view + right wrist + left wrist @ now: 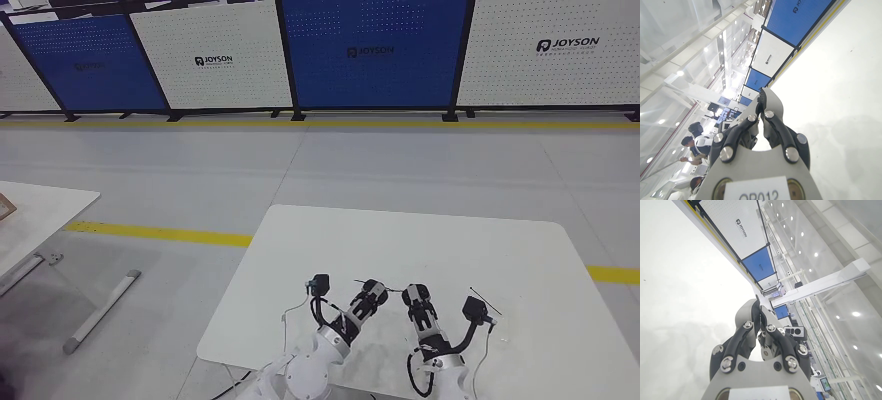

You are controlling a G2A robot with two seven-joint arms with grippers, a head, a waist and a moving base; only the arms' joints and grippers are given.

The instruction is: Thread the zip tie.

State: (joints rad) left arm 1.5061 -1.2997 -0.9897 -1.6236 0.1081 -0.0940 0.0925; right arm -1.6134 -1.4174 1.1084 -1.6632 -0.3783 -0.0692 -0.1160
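White table (420,240) fills the middle of my top view, with grey floor, a yellow floor line (160,234) and a row of blue and white perforated panels (375,50) behind it. A second table (40,210) pokes in at the far left.

Both arms sit at the near edge of the table, their claws pointing away from the robot and close beside each other. The left gripper (374,290) has its fingers (753,313) pressed together, and in the left wrist view a short black stub sticks out past the tips. I take it for the zip tie (757,297). From the top it shows as a thin dark strand (390,289) running across the left claw towards the right gripper (414,294), above the table surface.

The right claw is also closed, its fingers (772,102) meeting at the tips. A small dark bit sits between them, but I cannot tell whether that is the tie.
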